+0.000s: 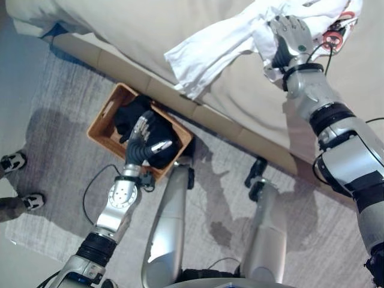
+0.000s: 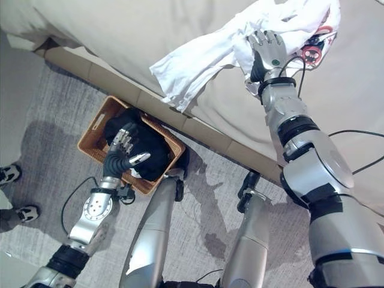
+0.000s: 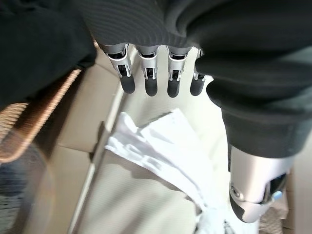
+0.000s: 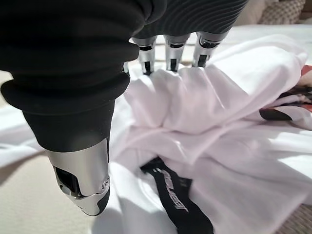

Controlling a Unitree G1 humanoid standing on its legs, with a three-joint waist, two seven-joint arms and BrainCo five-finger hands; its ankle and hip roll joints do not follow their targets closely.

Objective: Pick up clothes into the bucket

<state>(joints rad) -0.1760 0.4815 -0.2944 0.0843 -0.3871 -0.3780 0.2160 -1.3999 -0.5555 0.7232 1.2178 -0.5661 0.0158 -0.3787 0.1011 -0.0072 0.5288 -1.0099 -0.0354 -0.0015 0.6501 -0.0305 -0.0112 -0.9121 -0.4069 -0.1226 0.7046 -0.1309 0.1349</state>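
Fingers point(image 4: 202, 51) in white garment point(image 1: 210, 51); dark clothes point(image 2: 150, 150) in basket point(image 1: 102, 129)

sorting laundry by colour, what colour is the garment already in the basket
Black garment, best seen in the left eye view.

White garment point(image 1: 219, 45) crumpled on bed point(image 1: 138, 30)

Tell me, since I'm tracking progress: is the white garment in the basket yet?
Not yet. The white garment lies bunched on the bed under the right hand; the basket holds only dark clothing.
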